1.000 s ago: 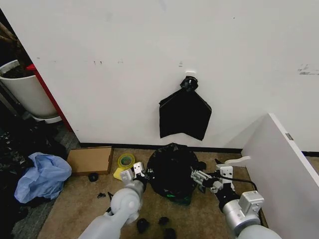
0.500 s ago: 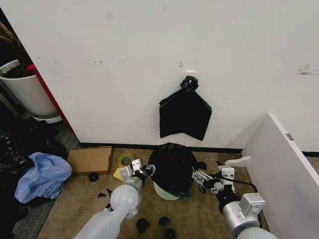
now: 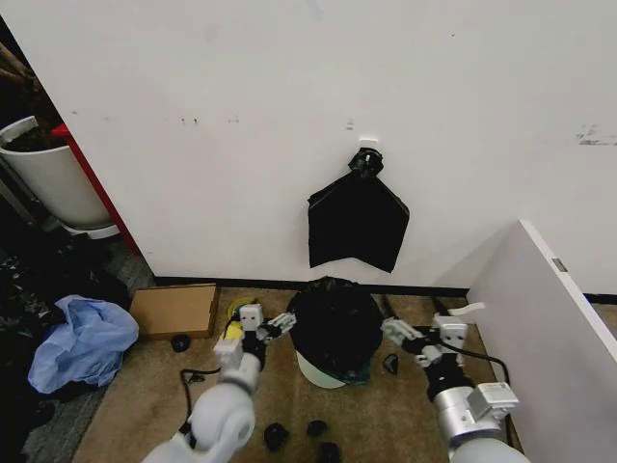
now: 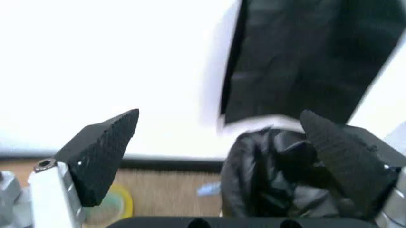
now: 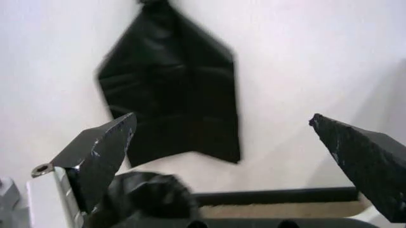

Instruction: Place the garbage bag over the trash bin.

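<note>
The garbage bag (image 3: 335, 321), glossy and crinkled black, is draped over the top of the trash bin (image 3: 314, 372), whose cream base shows beneath it on the floor by the wall. My left gripper (image 3: 277, 323) hovers just left of the bag, open and holding nothing. My right gripper (image 3: 396, 330) hangs just right of the bag, also open and apart from it. In the left wrist view the bag (image 4: 279, 178) lies past the spread fingers (image 4: 101, 152) of my left gripper (image 4: 222, 156). In the right wrist view a bulge of the bag (image 5: 147, 195) sits below my open right gripper (image 5: 235, 156).
A flat black bundle of bags (image 3: 358, 221) hangs on the wall above the bin. A cardboard box (image 3: 174, 310) and a yellow tape roll (image 3: 235, 310) lie to the left, a blue bag (image 3: 83, 342) farther left. Black scraps (image 3: 318, 427) dot the carpet. A white board (image 3: 545, 328) stands at the right.
The bag's lower edge rose, uncovering the bin's cream base. Both grippers have moved outward, the left one also up, away from the bag's sides.
</note>
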### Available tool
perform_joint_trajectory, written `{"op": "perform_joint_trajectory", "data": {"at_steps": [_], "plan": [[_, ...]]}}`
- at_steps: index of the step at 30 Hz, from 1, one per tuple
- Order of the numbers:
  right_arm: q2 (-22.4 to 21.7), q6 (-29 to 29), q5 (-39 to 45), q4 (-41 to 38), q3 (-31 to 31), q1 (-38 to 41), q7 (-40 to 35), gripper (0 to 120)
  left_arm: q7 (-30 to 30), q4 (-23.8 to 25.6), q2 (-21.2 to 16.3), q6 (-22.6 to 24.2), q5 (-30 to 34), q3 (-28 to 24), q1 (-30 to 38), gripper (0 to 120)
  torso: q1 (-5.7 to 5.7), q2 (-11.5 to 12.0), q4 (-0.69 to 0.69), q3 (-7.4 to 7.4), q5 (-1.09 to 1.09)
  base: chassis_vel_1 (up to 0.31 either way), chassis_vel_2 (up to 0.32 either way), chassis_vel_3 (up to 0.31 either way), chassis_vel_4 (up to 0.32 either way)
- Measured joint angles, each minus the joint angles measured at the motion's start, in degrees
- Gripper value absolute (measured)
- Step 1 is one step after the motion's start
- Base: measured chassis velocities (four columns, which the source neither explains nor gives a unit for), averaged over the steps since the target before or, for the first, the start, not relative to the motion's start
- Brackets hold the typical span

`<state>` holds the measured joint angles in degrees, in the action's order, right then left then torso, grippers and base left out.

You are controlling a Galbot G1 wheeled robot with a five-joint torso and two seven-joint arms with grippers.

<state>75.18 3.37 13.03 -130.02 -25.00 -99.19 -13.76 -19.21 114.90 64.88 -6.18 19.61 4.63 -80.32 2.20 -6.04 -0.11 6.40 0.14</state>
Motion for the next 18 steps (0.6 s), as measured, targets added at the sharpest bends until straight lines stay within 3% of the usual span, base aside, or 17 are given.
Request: {"op": "perform_joint_trajectory", "data": {"at_steps": [4,6,10,13,18], "plan": [[4.7,10.7,-3.0,4.9,-5.4,-3.7,6.1,100,1.1,4.0,1.6,-10.1,-12.0,4.3,-12.6,100,0.0,0.0,-0.01,0.0,0.01,0.0,0.0,0.0,0.0],[4.8,11.1,-3.0,5.0,-5.6,-3.8,6.4,100,1.2,4.3,1.7,-10.7,-12.6,4.8,-13.4,100,0.0,0.0,-0.01,0.0,0.01,0.0,0.0,0.0,0.0],[6.9,18.1,-2.6,5.9,-8.5,-8.4,9.6,100,1.7,7.5,4.1,-18.1,-19.1,9.3,-23.1,100,-0.01,0.0,-0.01,-0.01,0.01,0.0,0.0,0.0,0.0],[8.1,20.9,-5.0,5.4,-9.0,-10.8,9.7,100,2.2,9.0,5.2,-21.1,-20.7,11.0,-27.2,100,-0.01,0.0,0.0,0.0,0.0,0.0,0.0,0.0,0.0],[9.0,23.2,-6.6,4.0,-8.4,-13.3,10.0,100,2.2,9.5,5.4,-22.3,-22.4,11.8,-28.5,100,-0.01,0.0,-0.01,0.0,0.0,0.0,0.0,0.0,0.0]]}}
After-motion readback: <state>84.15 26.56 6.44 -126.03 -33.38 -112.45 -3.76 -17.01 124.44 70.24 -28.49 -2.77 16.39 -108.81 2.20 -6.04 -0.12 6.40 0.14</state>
